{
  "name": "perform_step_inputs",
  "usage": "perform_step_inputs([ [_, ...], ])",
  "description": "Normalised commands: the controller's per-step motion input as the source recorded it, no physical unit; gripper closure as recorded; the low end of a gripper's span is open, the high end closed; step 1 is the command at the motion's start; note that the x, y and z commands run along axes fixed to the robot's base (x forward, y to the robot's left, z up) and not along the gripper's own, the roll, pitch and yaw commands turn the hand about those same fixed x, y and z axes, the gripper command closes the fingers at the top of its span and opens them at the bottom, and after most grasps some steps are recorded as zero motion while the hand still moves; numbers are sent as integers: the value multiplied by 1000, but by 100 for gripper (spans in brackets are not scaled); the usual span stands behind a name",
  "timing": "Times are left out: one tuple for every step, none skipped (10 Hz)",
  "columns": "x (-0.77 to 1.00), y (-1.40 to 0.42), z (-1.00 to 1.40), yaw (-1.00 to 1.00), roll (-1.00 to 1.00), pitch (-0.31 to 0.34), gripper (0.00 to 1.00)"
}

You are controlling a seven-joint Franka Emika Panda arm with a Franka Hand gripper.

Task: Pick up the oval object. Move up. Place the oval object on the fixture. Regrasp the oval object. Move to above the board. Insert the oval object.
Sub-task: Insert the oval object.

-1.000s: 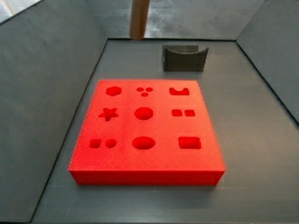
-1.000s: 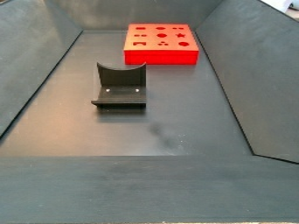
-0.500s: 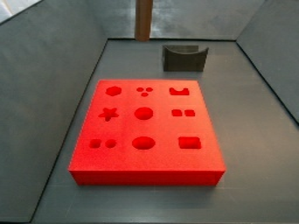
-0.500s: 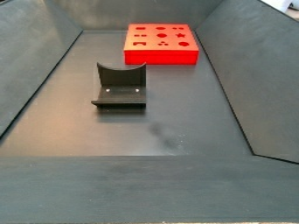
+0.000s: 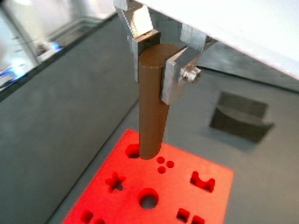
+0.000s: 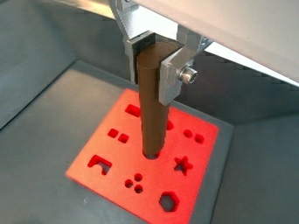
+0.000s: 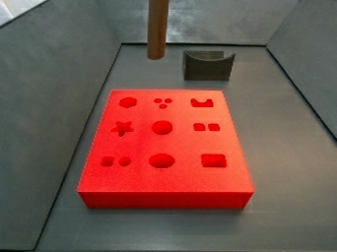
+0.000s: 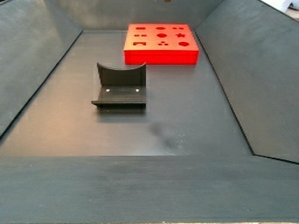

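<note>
My gripper (image 5: 156, 74) is shut on the top end of the oval object (image 5: 149, 114), a slim brown rod that hangs straight down between the silver fingers (image 6: 173, 72). In both wrist views its lower end hangs over the red board (image 5: 122, 179) with its shaped cut-outs, clear of the surface. A side view shows only the oval object (image 7: 156, 28), coming down from above behind the board (image 7: 165, 187); the gripper itself is out of that view. The dark fixture (image 7: 207, 65) stands empty behind the board.
Grey sloping walls (image 7: 53, 59) ring the grey floor (image 8: 152, 131). In a side view the fixture (image 8: 121, 86) stands mid-floor, with the board (image 8: 160, 55) beyond it near the far wall.
In the side view the oval object has come lower, its bottom end now reaching further down toward the board's far edge. Board and fixture have not moved.
</note>
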Motion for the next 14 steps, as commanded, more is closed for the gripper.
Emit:
perform_step_inputs([
  [0, 0, -289, -1000, -6, -4, 100],
  [0, -6, -280, -1000, -7, 0, 100],
  [0, -6, -277, -1000, -9, 0, 100],
  [0, -11, -274, -1000, -11, 0, 100],
  [0, -17, -271, -1000, -21, 0, 100],
  [0, -20, -271, -1000, -24, 0, 100],
  [0, -20, -266, -1000, -30, 0, 100],
  [0, -29, -260, -1000, -30, 0, 100],
  [0, -31, -254, -1000, -50, 0, 100],
  [0, -131, -229, -957, -63, -34, 100],
  [0, -340, -231, -803, -49, -94, 100],
  [0, -560, -243, -594, -46, -104, 100],
  [0, -611, -257, -546, -41, -109, 100],
  [0, -669, -326, -511, -11, -104, 100],
])
